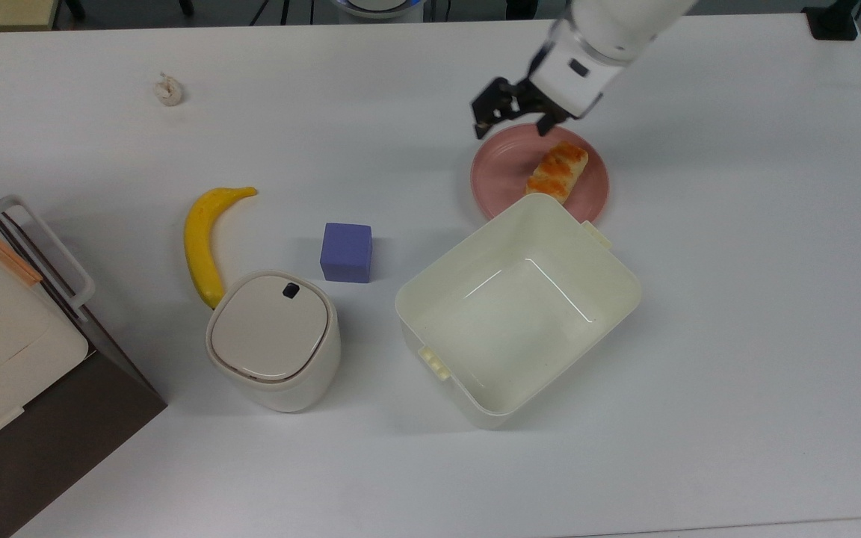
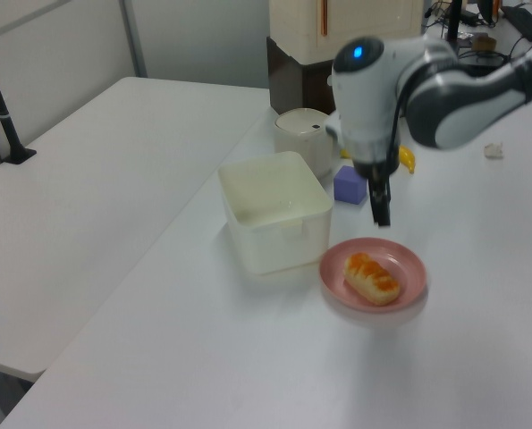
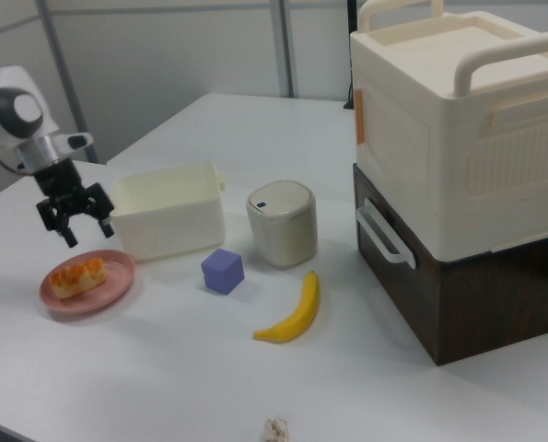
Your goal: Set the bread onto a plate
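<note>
The bread (image 1: 557,173), a pale loaf with orange-browned bumps, lies flat on the round pink plate (image 1: 500,175), toward the top view's right side of it. My gripper (image 1: 511,127) is open and holds nothing. It hangs above the plate's far edge, up and to the top view's left of the bread. In the left view the gripper (image 2: 381,211) is well above the plate (image 2: 410,268) and clear of the bread (image 2: 373,275). The right view shows the spread gripper (image 3: 87,226) above the bread (image 3: 75,274) on the plate (image 3: 110,287).
A large cream square tub (image 1: 625,293) stands right against the plate's near side. A purple cube (image 1: 346,252), a yellow banana (image 1: 202,243) and a white lidded bin (image 1: 273,340) lie to the top view's left. A small whitish lump (image 1: 168,90) is far left. A big cream case (image 3: 458,129) sits on a dark base.
</note>
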Motion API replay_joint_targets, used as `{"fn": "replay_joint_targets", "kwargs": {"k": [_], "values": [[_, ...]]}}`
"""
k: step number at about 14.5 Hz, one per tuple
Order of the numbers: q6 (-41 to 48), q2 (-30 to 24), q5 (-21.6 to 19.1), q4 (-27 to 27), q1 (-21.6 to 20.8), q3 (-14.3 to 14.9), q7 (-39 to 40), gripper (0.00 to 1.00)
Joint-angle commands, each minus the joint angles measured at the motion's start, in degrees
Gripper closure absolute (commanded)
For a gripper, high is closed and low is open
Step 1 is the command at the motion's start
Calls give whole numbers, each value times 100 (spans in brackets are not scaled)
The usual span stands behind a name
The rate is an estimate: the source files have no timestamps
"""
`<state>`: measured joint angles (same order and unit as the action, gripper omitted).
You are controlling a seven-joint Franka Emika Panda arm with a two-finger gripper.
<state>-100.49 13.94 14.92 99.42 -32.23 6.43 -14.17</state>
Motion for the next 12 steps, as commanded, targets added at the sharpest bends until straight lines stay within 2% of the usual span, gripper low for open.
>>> {"fn": "replay_joint_targets", "kwargs": {"k": [1,4,7,9,10,11,12], "values": [[372,-645,-41,113,829,-10,1132,0],[364,-989,-234,95,1472,52,1609,0],[276,-1147,-498,51,1991,60,1645,0],[215,-1148,-717,-220,2316,113,1584,0],[197,-1148,-962,-300,2387,226,1593,0],[188,-1096,-1530,-553,2597,419,1584,0],[188,-1113,-1901,-677,2799,456,1584,0]]}}
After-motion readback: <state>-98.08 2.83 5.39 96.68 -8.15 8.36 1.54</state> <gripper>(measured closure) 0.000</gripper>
